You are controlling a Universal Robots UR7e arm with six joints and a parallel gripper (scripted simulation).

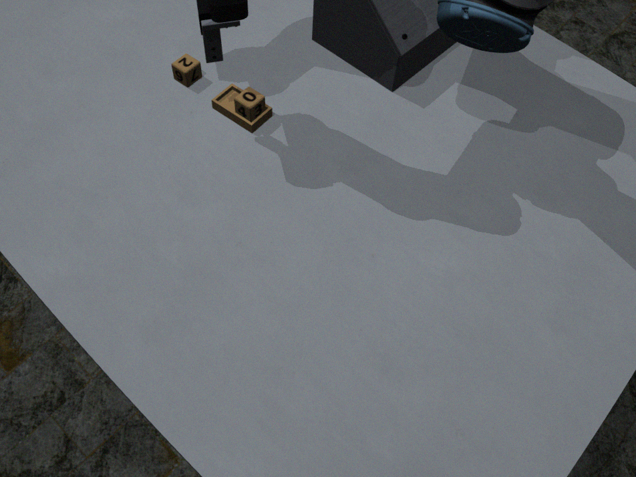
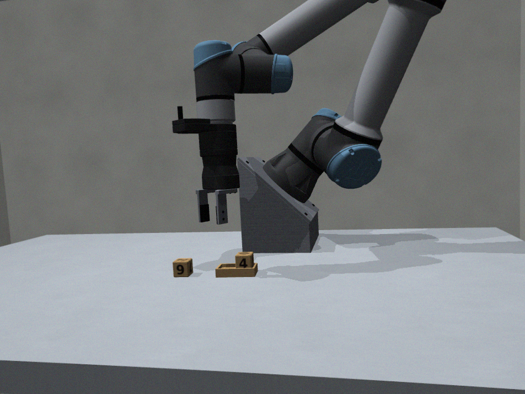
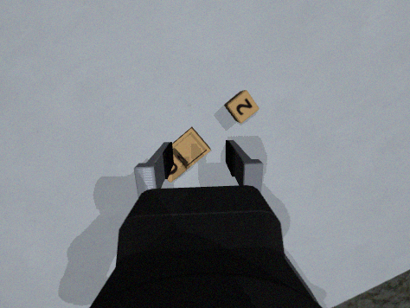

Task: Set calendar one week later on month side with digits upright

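Currently the tray (image 1: 226, 105) sits in front of the robot's base, holding one cube (image 1: 250, 103) in its right half, 0 up and 4 on the front. Second cube (image 1: 186, 69) lies just beside the tray on the table, 2 up, 9 front. Gripper (image 2: 212, 206) hovers above, jaws wide apart, empty. Step judged: approaching a cube to regrasp. Next: align, descend, clamp.

The gripper (image 3: 200, 162) hangs wide open above the table (image 3: 86, 78); the tray (image 3: 188, 150) shows beside one finger, a cube (image 3: 242, 106) reading 2 sits apart.
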